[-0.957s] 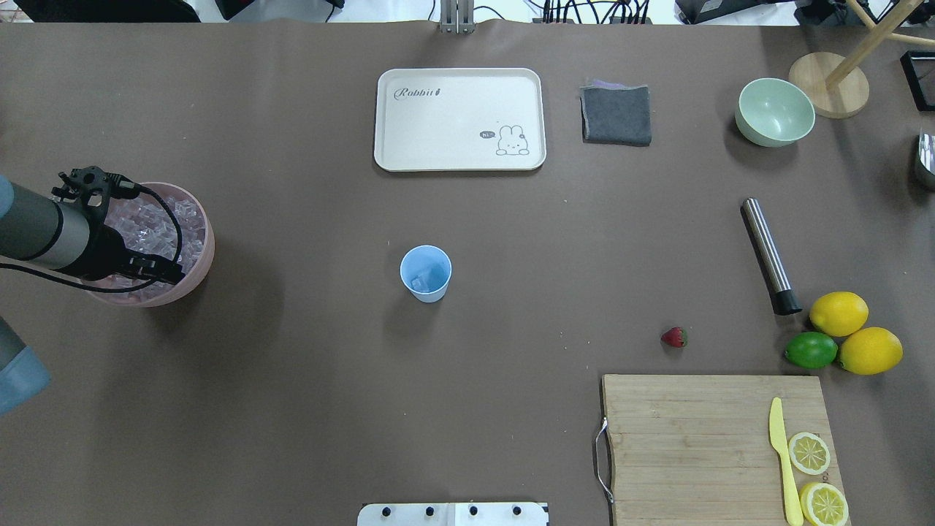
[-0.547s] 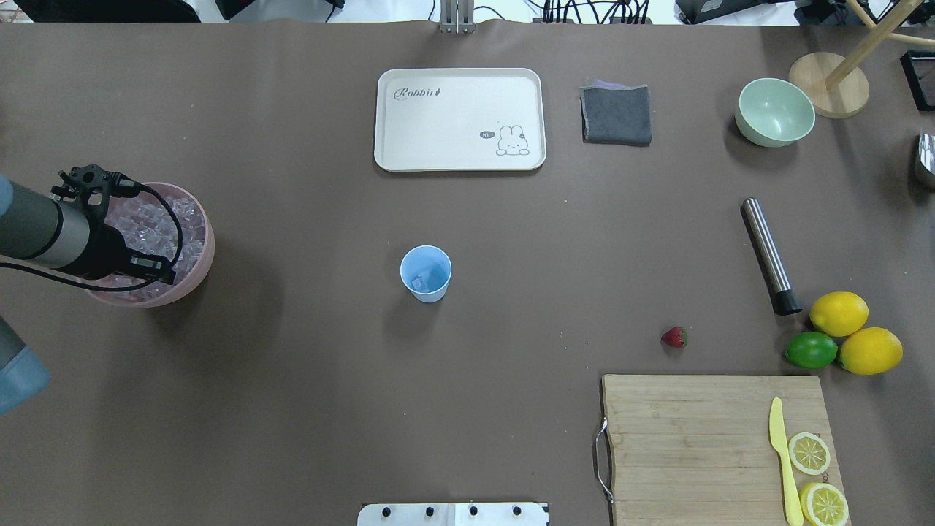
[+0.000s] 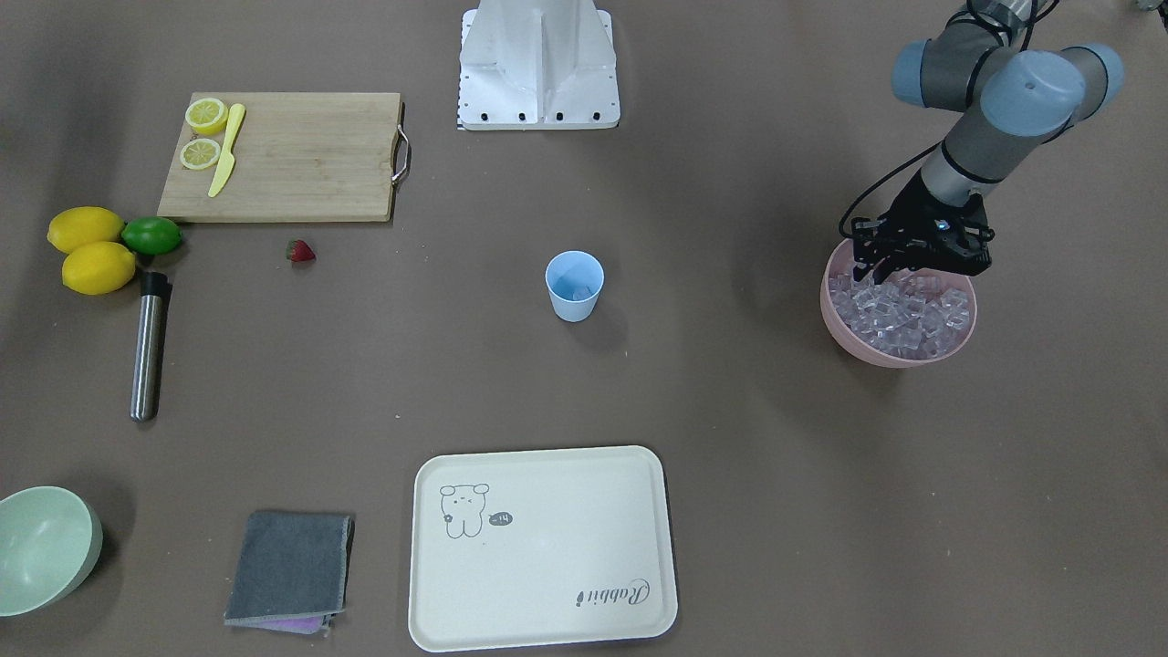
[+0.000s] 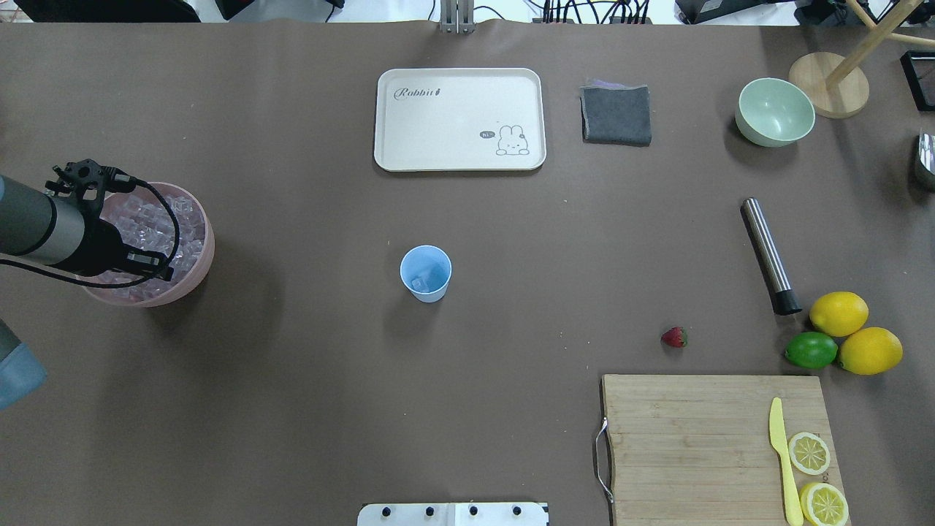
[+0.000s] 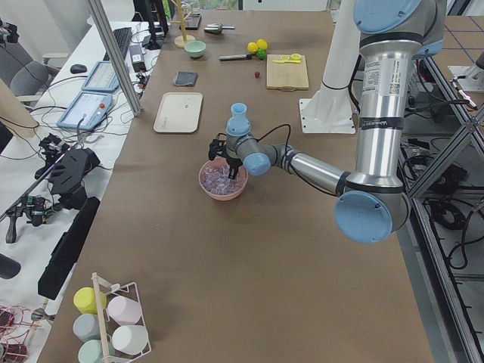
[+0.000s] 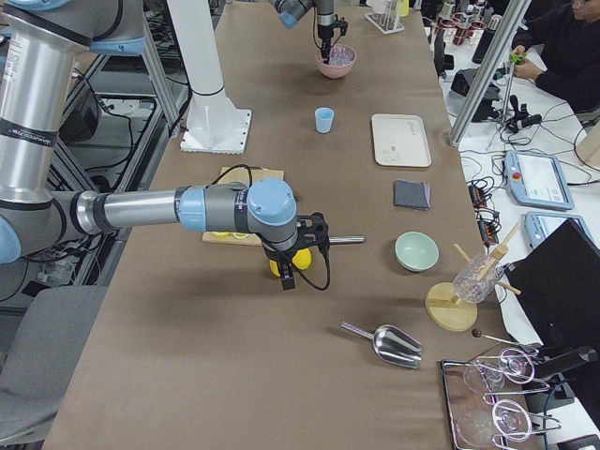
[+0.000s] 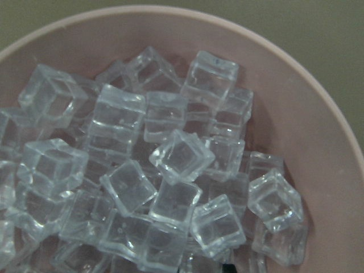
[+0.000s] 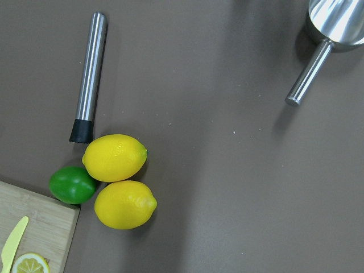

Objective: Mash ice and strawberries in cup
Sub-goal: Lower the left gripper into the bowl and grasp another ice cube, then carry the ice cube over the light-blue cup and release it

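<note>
Over the pink bowl [image 3: 853, 338] at the table's left end, I am holding the left gripper [image 3: 915, 265] low, its tips pointing down into the heap of ice [image 7: 181, 156]. From the front its black fingers are blending into the wrist body and cables, but the wrist camera is showing cubes, the bowl's rim and, at its bottom edge, just the fingertips. They are partly closed, most likely with a cube between them. The cup [image 4: 426, 274] is standing upright near the table's middle, well apart from the bowl, with a clear cube [image 4: 418, 282] lying in its bottom. The strawberry [image 4: 674, 337] is lying on the table off to the right, near the far edge of the cutting board [image 4: 687, 438]. The right gripper [image 6: 286, 277] is hanging above bare table beside the two lemons [image 8: 114, 157] and the lime [image 8: 71, 184]. Only the side camera is catching it, so I cannot tell how its fingers are set.
</note>
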